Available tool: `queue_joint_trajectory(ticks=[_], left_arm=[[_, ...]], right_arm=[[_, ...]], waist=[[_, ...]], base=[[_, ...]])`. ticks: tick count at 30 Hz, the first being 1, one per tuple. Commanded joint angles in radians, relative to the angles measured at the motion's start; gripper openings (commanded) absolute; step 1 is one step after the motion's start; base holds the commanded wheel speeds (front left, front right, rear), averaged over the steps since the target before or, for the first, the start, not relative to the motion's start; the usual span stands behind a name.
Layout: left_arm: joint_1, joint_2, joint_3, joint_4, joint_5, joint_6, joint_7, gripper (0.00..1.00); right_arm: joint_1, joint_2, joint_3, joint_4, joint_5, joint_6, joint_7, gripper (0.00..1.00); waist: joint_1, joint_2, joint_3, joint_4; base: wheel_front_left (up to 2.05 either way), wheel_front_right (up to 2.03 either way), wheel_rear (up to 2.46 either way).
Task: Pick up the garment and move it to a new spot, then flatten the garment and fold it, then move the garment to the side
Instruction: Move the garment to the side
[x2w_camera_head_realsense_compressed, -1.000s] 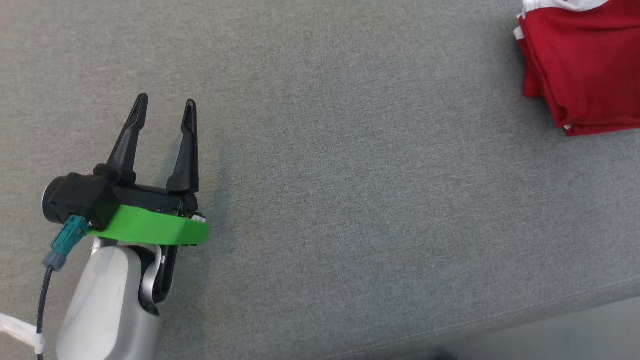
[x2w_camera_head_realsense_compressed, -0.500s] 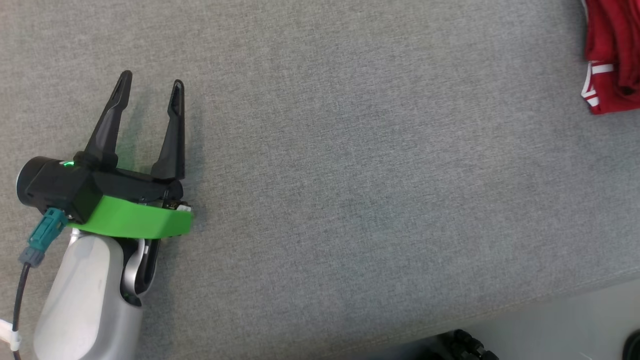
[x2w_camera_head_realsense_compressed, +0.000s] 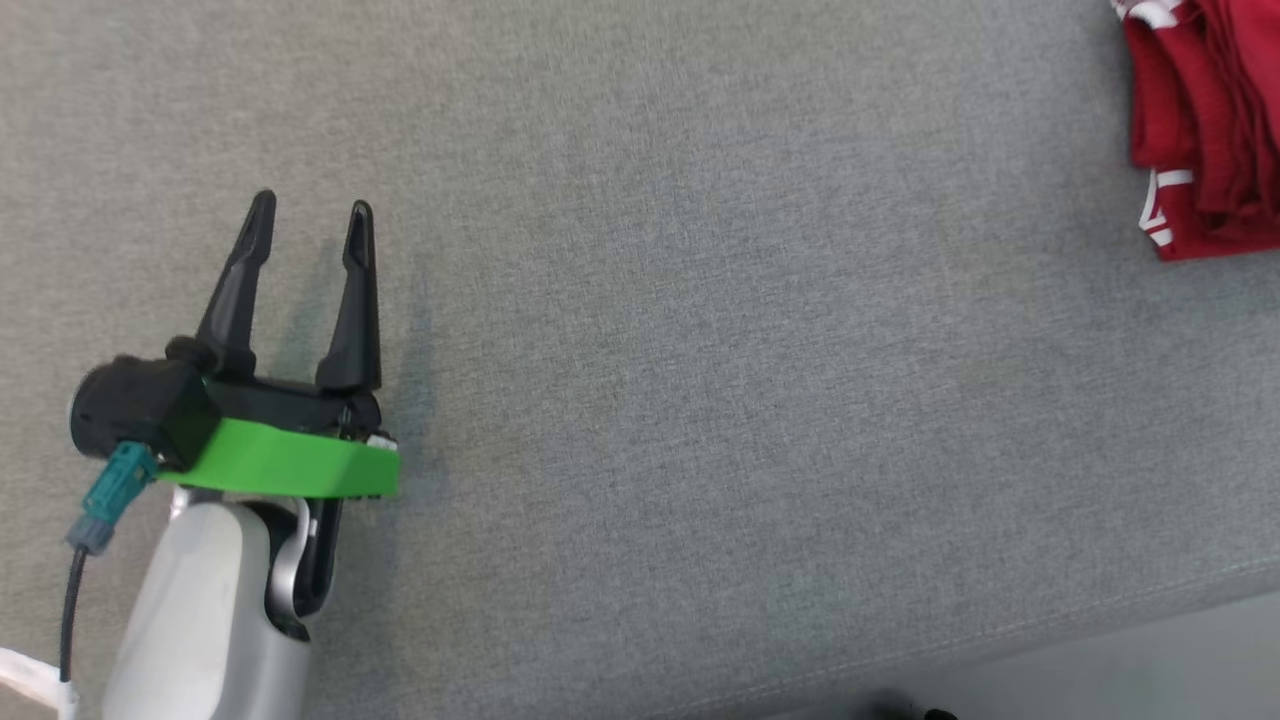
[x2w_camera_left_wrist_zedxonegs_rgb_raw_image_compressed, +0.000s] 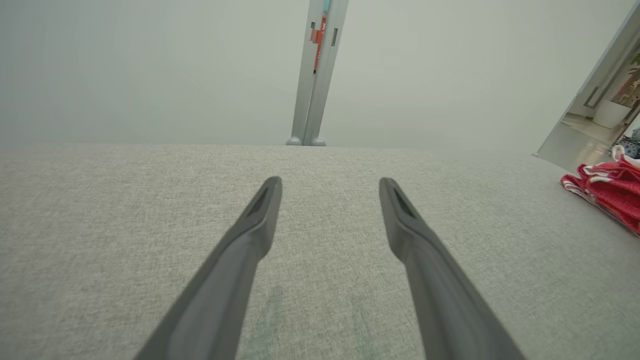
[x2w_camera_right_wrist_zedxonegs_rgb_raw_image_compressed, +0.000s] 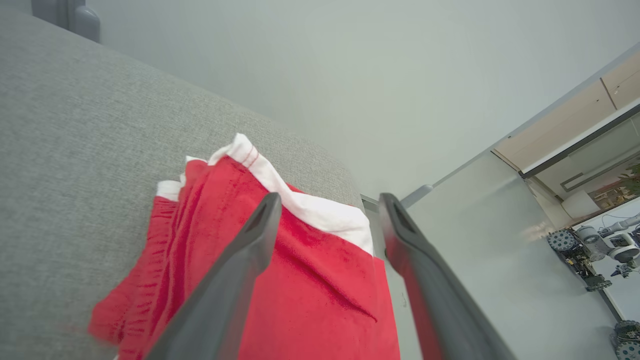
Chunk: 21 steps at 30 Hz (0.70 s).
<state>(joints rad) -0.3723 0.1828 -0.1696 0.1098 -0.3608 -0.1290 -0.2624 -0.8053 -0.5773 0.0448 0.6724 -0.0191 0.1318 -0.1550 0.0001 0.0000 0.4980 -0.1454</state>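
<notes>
The red garment (x2w_camera_head_realsense_compressed: 1210, 120) lies bunched in loose folds at the top right corner of the head view, cut off by the frame edge, with white trim showing along its near side. It rests on the grey fabric-covered counter (x2w_camera_head_realsense_compressed: 700, 400), well apart from the left hand (x2w_camera_head_realsense_compressed: 311, 201), which hovers at the lower left with its two dark fingers spread and pointing up the view, nothing between them. A bright green band (x2w_camera_head_realsense_compressed: 290, 465) wraps the wrist behind that hand, a teal connector (x2w_camera_head_realsense_compressed: 110, 490) with a dark cable hangs at its left, and the pale forearm (x2w_camera_head_realsense_compressed: 200, 620) runs down to the bottom edge. In the left wrist view the same hand (x2w_camera_left_wrist_zedxonegs_rgb_raw_image_compressed: 330, 181) stands released over bare counter (x2w_camera_left_wrist_zedxonegs_rgb_raw_image_compressed: 100, 225), the garment (x2w_camera_left_wrist_zedxonegs_rgb_raw_image_compressed: 610, 192) a small red heap far off at the right edge, and a grey metal post (x2w_camera_left_wrist_zedxonegs_rgb_raw_image_compressed: 315, 75) rises against the pale wall beyond. The right wrist view looks down on the garment (x2w_camera_right_wrist_zedxonegs_rgb_raw_image_compressed: 320, 290) from close above: the right hand (x2w_camera_right_wrist_zedxonegs_rgb_raw_image_compressed: 330, 196) is released too — its fingers stand wide apart over the red cloth, pinching none of it. There the garment's white band lies close by the corner of the counter (x2w_camera_right_wrist_zedxonegs_rgb_raw_image_compressed: 75, 125).
</notes>
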Motion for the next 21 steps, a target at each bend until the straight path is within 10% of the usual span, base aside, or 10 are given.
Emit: queue_joint_trajectory(ticks=[1,21], left_arm=[[0.026,-0.009,0.005,0.008,-0.006,-0.003,-0.003,1.00],[0.236,-0.082,0.095,0.090,-0.030,-0.003,-0.003,1.00]], right_arm=[[0.034,0.025,0.004,-0.022,0.013,-0.002,-0.016,1.00],[0.530,0.319,0.036,-0.455,0.225,-0.002,-0.003,1.00]], waist=[[-0.0001,0.0000,-0.094,0.030],[-0.0001,0.0000,-0.406,0.140]], base=[[0.00,0.00,0.00],[0.00,0.00,0.00]])
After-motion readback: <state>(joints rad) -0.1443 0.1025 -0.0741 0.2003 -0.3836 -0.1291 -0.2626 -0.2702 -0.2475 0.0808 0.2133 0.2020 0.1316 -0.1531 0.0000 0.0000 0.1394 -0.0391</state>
